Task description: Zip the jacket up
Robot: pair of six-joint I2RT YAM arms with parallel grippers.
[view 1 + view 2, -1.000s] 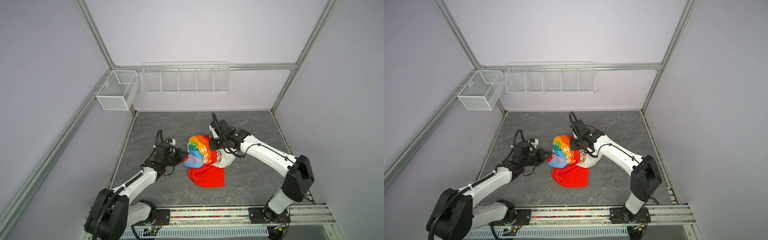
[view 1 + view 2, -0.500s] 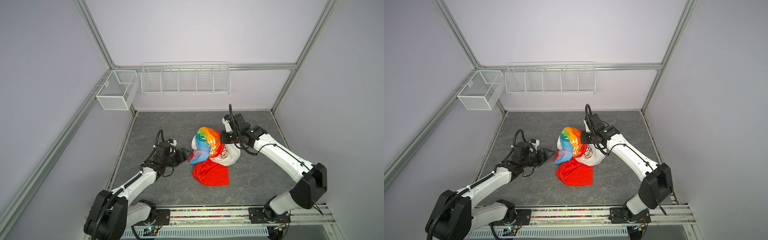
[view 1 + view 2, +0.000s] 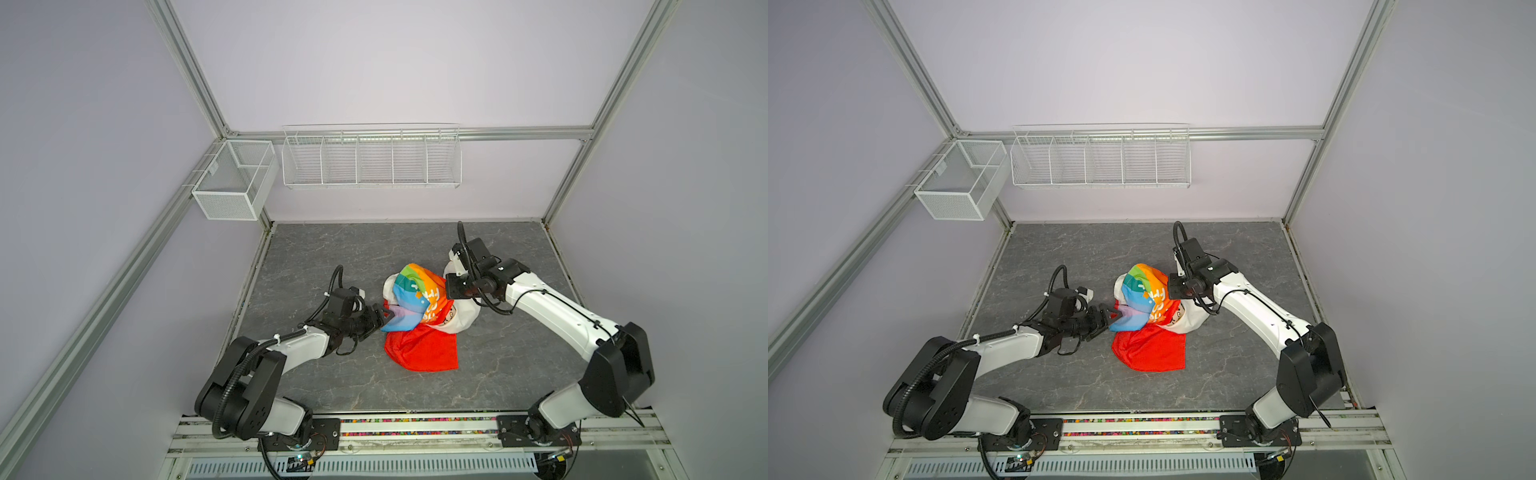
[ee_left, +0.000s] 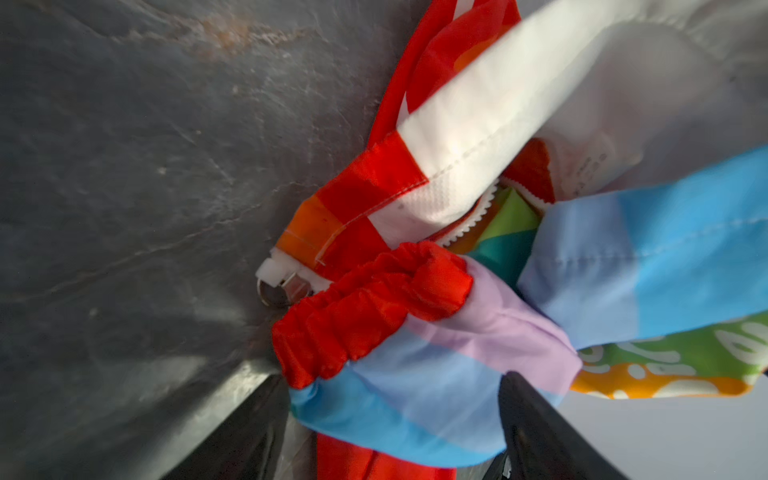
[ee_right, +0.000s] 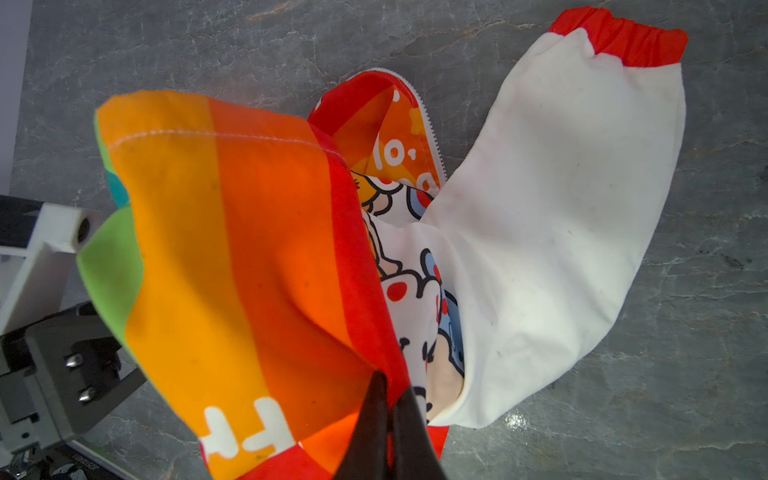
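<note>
Pinching the jacket (image 3: pixel 419 353) at 2 o'clock is the right end effector (image 5: pixel 390 399), while the left end effector (image 3: pixel 383 316) gapes wide at 9 o'clock.

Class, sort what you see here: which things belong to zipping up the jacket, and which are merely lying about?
Part of the job:
jacket
zipper pull
left gripper
right gripper

Merely lying about:
mesh basket
wire rack
</note>
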